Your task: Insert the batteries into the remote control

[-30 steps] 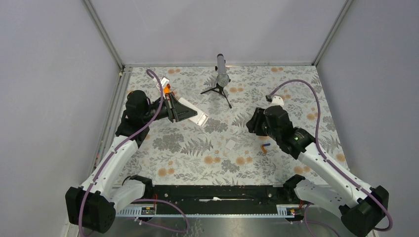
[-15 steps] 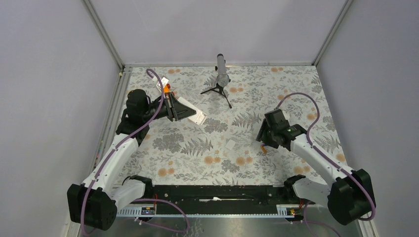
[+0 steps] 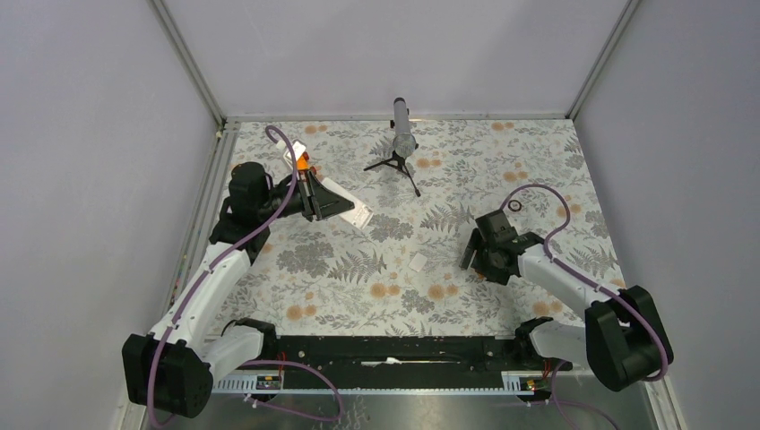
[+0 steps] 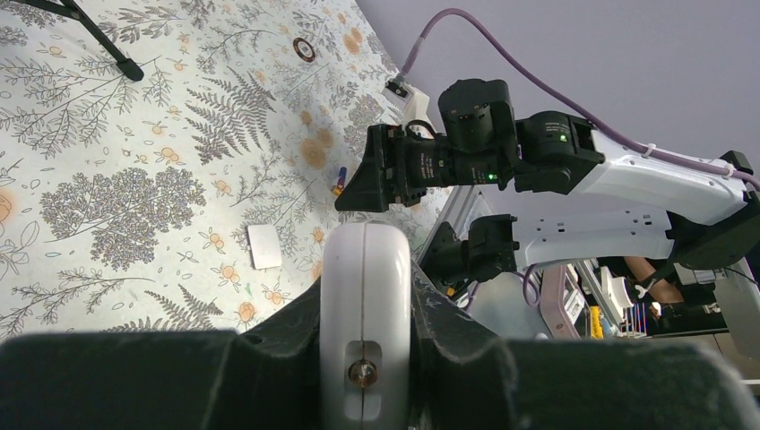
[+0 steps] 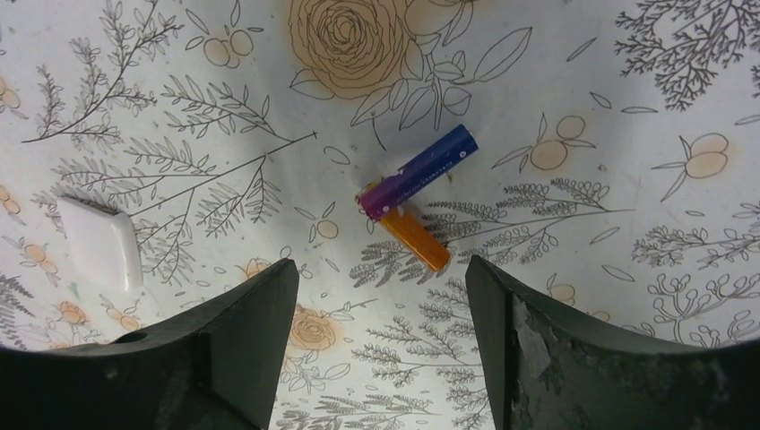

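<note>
Hovering low, we had the right claw (image 5: 378, 279) spread; the orange battery (image 5: 414, 240) and blue-purple battery (image 5: 419, 172) lay touching in a V on the surface (image 5: 627, 107), just ahead of its tips. Left claw (image 3: 333, 201) pinched the remote control (image 4: 365, 296), raised. Risk: closing could catch both cells or knock one rolling.

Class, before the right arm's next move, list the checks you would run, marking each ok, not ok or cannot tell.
1. Remote control clamped in left gripper: ok.
2. Right gripper open: ok.
3. Blue-purple battery and orange battery both in view: ok.
4. The two apart for a single pick: not ok, their ends touch.
5. White cover lying apart from them: ok.
6. Remote's battery bay open: cannot tell.
</note>
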Controlling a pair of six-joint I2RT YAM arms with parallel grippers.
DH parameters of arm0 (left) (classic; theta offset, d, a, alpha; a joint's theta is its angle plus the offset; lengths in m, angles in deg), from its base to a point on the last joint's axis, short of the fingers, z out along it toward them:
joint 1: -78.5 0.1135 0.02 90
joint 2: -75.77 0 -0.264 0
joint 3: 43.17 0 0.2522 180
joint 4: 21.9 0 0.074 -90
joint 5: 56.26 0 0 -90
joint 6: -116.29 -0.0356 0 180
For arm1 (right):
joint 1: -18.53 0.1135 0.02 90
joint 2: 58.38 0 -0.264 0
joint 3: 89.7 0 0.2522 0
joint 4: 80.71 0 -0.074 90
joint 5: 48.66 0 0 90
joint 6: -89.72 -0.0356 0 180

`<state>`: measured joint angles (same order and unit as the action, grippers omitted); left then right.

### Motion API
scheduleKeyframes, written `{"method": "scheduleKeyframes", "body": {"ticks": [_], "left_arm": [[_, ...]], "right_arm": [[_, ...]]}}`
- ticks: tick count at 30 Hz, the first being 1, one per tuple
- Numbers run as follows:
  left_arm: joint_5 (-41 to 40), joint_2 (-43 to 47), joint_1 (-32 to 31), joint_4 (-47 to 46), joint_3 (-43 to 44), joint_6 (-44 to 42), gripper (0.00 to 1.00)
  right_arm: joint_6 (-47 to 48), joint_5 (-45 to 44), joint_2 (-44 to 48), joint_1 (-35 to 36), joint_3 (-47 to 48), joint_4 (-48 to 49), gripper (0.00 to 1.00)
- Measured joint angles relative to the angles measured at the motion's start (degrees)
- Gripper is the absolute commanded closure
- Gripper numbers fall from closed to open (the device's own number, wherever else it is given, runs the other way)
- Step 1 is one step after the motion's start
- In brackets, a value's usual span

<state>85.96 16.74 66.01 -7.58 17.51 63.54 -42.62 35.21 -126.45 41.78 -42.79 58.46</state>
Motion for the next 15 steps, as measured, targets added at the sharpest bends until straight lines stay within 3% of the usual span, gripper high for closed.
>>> {"method": "scheduleKeyframes", "body": {"ticks": [12,15], "left_arm": [[0.0,-0.5,0.1,0.2,1.0,0.0,1.0],[0.0,-0.5,0.1,0.2,1.0,0.0,1.0]], "right_arm": [[0.6,-0.6,-3.0,-1.9,0.2,2.6,0.23],[-0.6,-0.5,-3.7,-3.6,0.8,2.6,0.28]]}}
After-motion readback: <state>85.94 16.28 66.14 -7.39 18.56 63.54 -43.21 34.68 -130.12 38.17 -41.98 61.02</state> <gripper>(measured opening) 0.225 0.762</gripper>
